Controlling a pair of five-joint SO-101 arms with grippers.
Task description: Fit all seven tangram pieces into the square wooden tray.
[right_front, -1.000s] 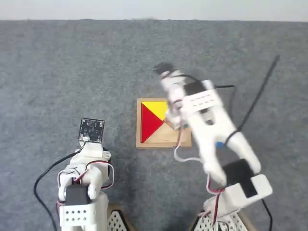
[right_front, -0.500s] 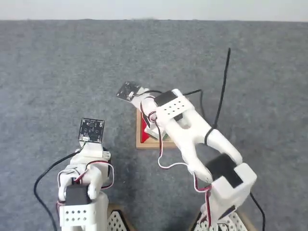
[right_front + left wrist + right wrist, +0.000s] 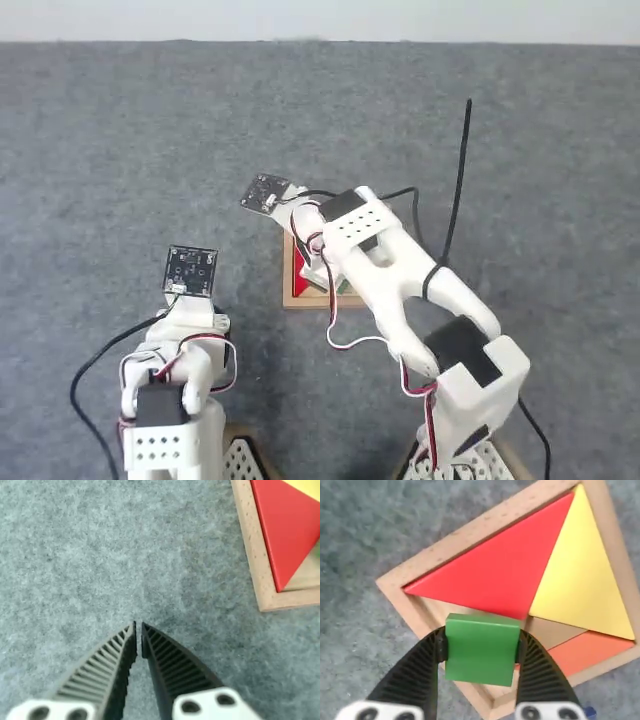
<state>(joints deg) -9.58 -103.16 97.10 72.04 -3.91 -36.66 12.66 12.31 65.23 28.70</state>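
Observation:
The square wooden tray (image 3: 470,527) holds a large red triangle (image 3: 502,575), a large yellow triangle (image 3: 580,582) and an orange piece (image 3: 585,652). My right gripper (image 3: 480,652) is shut on a green piece (image 3: 480,650), held just above the tray's near corner. In the high view the right arm (image 3: 370,250) covers most of the tray (image 3: 292,297). My left gripper (image 3: 138,630) is shut with nothing in it, over the grey mat beside the tray's corner (image 3: 267,602); the left arm (image 3: 180,340) rests at the front left.
Grey felt mat (image 3: 150,150) covers the whole table. A black cable (image 3: 462,170) rises behind the right arm. Bare wood (image 3: 555,630) shows in the tray between the red, yellow and orange pieces.
The right arm has swung left over the tray and come down, now covering the red and yellow pieces in the high view. The left arm has not moved.

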